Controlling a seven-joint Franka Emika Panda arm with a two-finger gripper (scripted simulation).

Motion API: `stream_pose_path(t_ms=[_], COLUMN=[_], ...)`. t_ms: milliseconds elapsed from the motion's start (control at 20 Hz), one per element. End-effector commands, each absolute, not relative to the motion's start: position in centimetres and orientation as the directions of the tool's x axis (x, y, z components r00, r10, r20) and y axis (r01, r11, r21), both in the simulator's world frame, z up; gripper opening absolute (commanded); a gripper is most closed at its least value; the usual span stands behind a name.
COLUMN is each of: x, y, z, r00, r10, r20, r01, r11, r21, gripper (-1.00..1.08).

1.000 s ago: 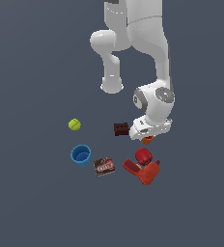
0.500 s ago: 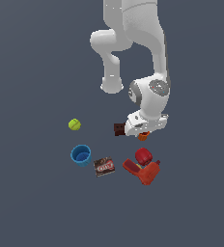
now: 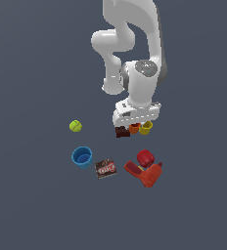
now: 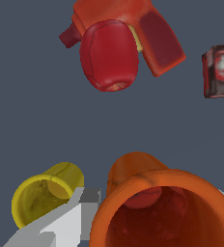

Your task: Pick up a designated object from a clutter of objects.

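Arm (image 3: 135,53) in white, largest thing in the exterior view, reaching down over a plain grey table (image 3: 32,205) to the clutter. Tool (image 3: 135,118) at its end, low over the cups, fingers mostly hidden under the wrist housing there; one pale finger (image 4: 61,222) seen in the wrist view, lying between the two nearest cups. Gap between the fingers not shown, so no telling how far open, but the orange cup is gripped, having moved along with the tool.

Red tool (image 3: 147,175) next in size, lying flat at the exterior view's right of the clutter, with a red ball (image 3: 145,157) touching it on the side toward the arm. Blue cup (image 3: 81,157) standing upright, mouth up, toward the exterior view's left. Brown box (image 3: 105,168) with a red-and-white label just beside that cup, between it and the red tool. Dark block (image 3: 122,131) directly under the tool's edge.

Orange cup (image 3: 134,128) between the dark block and the yellow cup (image 3: 146,128), right beneath the tool. In the wrist view orange cup (image 4: 157,202) filling the near corner, wide mouth toward the camera, narrow base away, long axis running roughly along the camera's line of sight. Yellow cup (image 4: 46,193) just beside it, mouth likewise toward the camera.

Yellow-green ball (image 3: 75,126) smallest, well apart from the rest, at the exterior view's left.
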State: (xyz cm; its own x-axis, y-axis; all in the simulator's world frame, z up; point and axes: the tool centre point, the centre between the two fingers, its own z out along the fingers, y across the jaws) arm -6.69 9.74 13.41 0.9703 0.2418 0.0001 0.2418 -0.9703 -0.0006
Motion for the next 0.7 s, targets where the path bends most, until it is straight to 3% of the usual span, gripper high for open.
stream_pose_path(t_ms=[0,650], x=[-7.0,-8.7], y=[7.9,-3.0], z=[15.5,27.2], r00=[0.970,0.970], r10=[0.242,0.242], r20=[0.001,0.002], r01=[0.242,0.242], r11=[-0.970,-0.970], r21=[-0.002,-0.006], gripper=[-1.00,-1.00])
